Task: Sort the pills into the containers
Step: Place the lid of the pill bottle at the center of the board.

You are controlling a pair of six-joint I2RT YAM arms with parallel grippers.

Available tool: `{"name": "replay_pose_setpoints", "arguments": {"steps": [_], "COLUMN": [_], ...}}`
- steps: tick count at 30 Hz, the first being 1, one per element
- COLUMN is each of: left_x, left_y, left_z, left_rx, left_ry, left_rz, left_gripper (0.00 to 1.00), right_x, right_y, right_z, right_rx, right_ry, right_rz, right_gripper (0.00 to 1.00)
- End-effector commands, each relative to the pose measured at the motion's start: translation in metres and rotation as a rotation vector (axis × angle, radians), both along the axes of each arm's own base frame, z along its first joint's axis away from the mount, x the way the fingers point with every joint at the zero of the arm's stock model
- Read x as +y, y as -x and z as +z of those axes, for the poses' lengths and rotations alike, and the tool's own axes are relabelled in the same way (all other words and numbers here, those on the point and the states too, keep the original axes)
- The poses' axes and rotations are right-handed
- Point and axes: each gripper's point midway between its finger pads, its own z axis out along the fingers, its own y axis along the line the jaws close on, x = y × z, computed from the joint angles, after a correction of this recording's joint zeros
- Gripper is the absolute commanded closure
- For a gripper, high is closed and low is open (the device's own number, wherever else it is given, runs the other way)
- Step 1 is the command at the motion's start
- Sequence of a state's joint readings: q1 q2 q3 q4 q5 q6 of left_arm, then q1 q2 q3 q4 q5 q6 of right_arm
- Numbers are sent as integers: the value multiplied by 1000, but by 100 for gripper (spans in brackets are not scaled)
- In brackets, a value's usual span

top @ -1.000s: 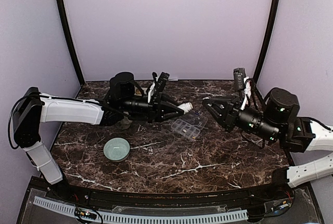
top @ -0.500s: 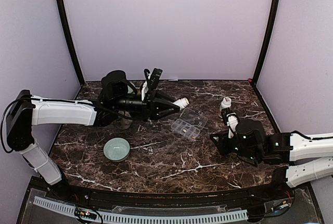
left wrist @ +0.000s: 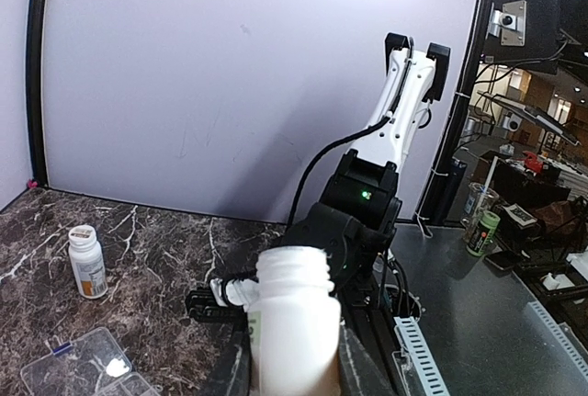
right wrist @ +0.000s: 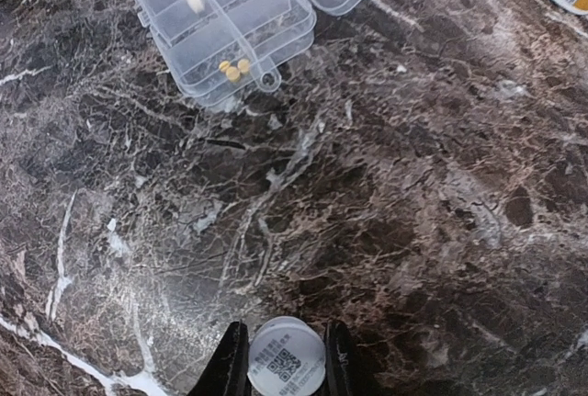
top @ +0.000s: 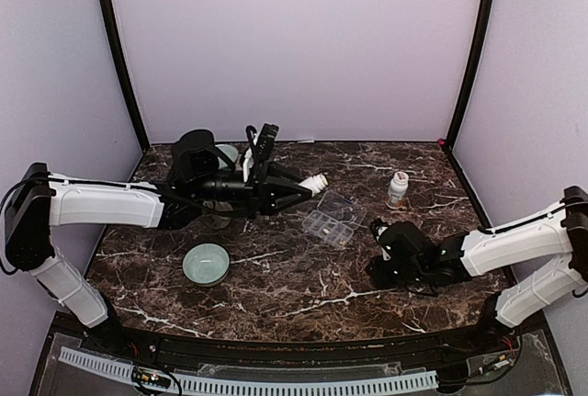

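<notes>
Near edge: green bowl (top: 206,264) left, right gripper (right wrist: 286,345) clamped on small white round cap (right wrist: 287,361) low over marble table (top: 276,297), organiser box (top: 329,222) lid-open mid-table, left gripper (top: 301,189) gripping uncapped white bottle (top: 317,181) just behind it, capped bottle (top: 397,190) standing far right.

Dark marble-patterned table (top: 303,290), veined in white. The clear pill-organiser box (top: 323,227) is set near its middle, with the lid laid open toward the back wall. A pale green bowl (top: 206,264) is placed left of the box, nearer the front edge. A white-capped pill bottle (top: 398,190) is stood upright right of the box, slightly farther back.
</notes>
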State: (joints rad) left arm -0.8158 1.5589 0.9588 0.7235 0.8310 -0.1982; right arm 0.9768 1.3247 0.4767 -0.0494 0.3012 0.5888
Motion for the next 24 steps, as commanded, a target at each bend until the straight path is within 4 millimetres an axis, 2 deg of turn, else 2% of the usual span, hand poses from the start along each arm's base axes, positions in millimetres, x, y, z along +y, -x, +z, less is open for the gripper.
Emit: {"name": "replay_pose_setpoints", "arguments": {"steps": [1, 8, 18, 24], "left_x": [11, 15, 19, 22], "left_y": [5, 6, 4, 4], "left_z": [22, 20, 18, 20], "left_rx": [-54, -58, -55, -59], "left_ry": [58, 62, 67, 74], "left_rz": [13, 18, 24, 30], "left_gripper": [100, 100, 100, 100], "right_x": [22, 24, 28, 26], "right_y": [-7, -6, -7, -11], "right_z": [8, 0, -5, 10], "right_rx": [24, 66, 99, 73], "right_ry": [-67, -54, -27, -11], "right_rz": [20, 21, 31, 17], "right_gripper": [89, 70, 63, 61]}}
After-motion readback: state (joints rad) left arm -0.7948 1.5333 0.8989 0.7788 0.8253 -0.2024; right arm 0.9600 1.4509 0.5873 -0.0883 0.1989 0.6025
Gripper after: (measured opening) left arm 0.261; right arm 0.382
